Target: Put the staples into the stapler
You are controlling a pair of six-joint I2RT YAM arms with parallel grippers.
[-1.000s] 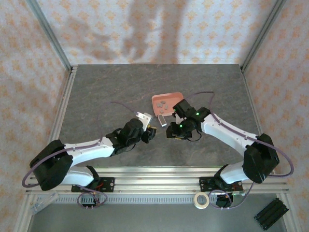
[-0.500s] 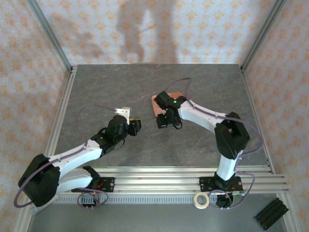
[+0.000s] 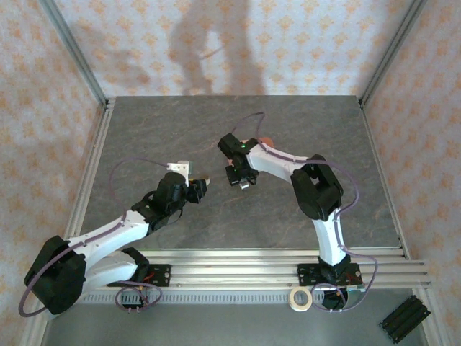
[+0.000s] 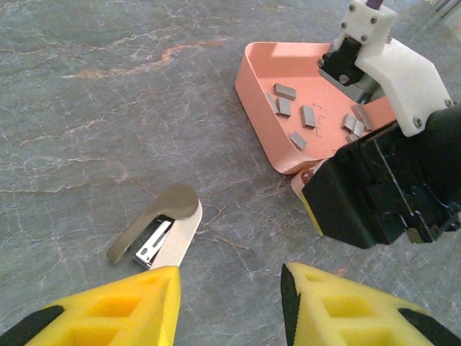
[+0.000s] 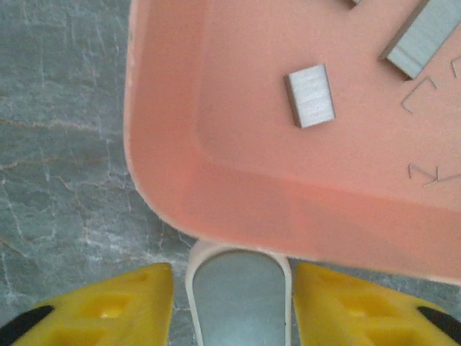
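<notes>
The stapler [image 4: 155,231], beige and white with a silvery metal part, lies on the table just ahead of my left gripper's left finger. My left gripper [image 4: 230,277] [image 3: 199,189] is open with bare table between its fingers. Several grey staples [image 4: 308,115] [image 5: 311,95] lie in the pink tray [image 4: 256,108] [image 5: 238,144]. My right gripper [image 5: 232,274] [image 3: 243,180] hangs at the tray's near corner. Its fingers flank a small rounded piece [image 5: 240,303] with a white rim and grey face, a thin slit on each side. I cannot tell what that piece is.
The right arm's black body [image 4: 374,191] stands close to the right of my left gripper. The right arm covers most of the tray [image 3: 265,141]. A tape roll [image 3: 300,298] and a black part [image 3: 403,318] lie below the front rail.
The right gripper swung left and away from the bases to the tray's near corner, over the small piece. The left gripper drew back to the left.
</notes>
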